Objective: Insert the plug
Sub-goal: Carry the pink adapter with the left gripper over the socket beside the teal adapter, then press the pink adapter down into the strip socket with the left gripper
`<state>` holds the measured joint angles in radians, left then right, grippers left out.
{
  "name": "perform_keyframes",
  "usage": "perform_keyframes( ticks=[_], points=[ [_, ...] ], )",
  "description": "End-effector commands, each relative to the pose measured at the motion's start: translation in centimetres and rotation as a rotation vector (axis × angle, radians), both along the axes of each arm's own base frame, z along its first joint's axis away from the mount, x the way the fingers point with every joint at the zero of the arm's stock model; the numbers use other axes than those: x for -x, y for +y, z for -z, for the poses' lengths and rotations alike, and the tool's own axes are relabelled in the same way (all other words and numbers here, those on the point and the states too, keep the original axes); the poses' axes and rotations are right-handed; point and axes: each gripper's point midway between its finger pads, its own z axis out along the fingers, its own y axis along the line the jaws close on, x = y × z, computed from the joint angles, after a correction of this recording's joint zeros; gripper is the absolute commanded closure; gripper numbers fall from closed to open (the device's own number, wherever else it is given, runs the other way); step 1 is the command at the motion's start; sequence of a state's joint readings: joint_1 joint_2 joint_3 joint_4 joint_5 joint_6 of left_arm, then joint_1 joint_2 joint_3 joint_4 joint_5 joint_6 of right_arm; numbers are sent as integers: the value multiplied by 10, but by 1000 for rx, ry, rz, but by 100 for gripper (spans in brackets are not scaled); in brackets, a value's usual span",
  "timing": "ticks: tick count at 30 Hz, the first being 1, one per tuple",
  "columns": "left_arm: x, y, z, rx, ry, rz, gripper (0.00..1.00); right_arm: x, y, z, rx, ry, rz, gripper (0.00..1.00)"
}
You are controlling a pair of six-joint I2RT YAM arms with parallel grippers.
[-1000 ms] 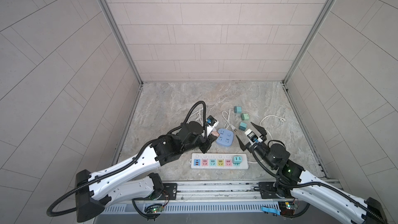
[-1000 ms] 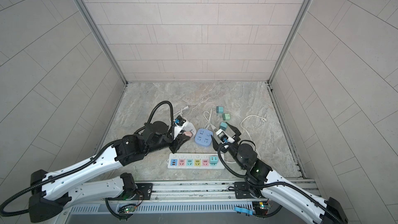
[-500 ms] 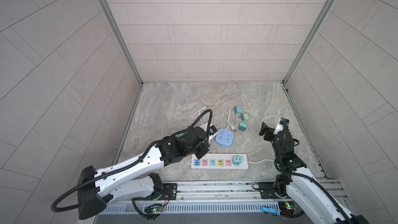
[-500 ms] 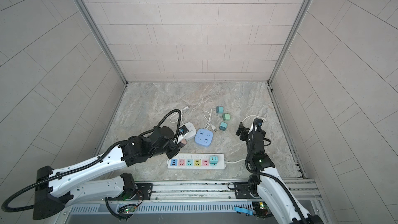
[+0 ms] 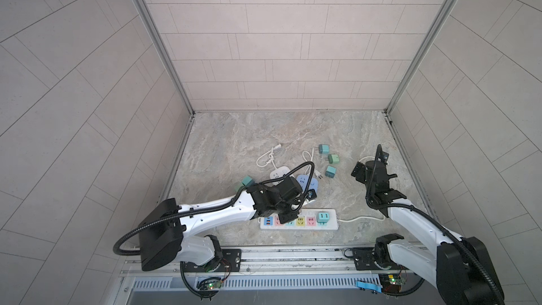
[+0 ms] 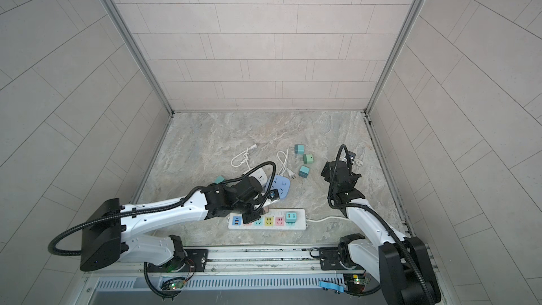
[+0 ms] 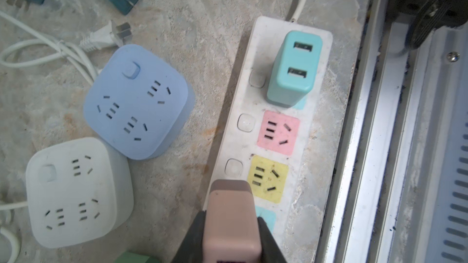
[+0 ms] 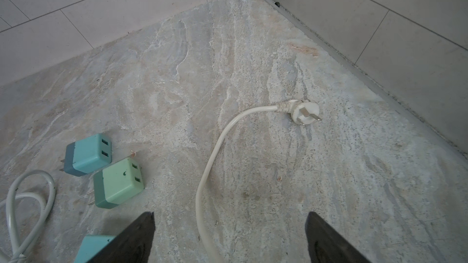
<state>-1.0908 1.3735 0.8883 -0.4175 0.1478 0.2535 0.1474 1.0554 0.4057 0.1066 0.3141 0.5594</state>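
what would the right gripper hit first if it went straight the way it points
Probably the white cord on the stone floor just ahead of the open right gripper; depth is unclear, so maybe bare floor.

The right gripper hangs, jaws spread wide, above the stone floor. A white cord runs between them to its three-pin plug, farther off. Left of it lie a teal adapter and a green adapter.

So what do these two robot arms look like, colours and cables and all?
The left arm and right arm both have glossy white shells with black joints and boxy black shoulder housings. A ribbed black cable hose loops along each. The left gripper and right gripper end in plain matte-black, wedge-shaped fingers.
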Motion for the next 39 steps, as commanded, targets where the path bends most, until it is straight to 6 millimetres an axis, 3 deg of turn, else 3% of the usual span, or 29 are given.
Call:
perform_keyframes(
  ticks=[1, 10, 24, 39],
  points=[
    [7, -24, -22, 53, -26, 118, 100, 0, -3, -2, -8, 6, 23, 6],
    [22, -40, -10, -17, 7, 205, 100, 3, -4, -3, -10, -8, 27, 6],
    [27, -46, 7, -205, 37, 238, 100, 4, -4, -2, -11, -11, 30, 6],
    [26, -59, 23, -262, 60, 259, 100, 3, -4, -3, -11, -9, 30, 6]
  ],
)
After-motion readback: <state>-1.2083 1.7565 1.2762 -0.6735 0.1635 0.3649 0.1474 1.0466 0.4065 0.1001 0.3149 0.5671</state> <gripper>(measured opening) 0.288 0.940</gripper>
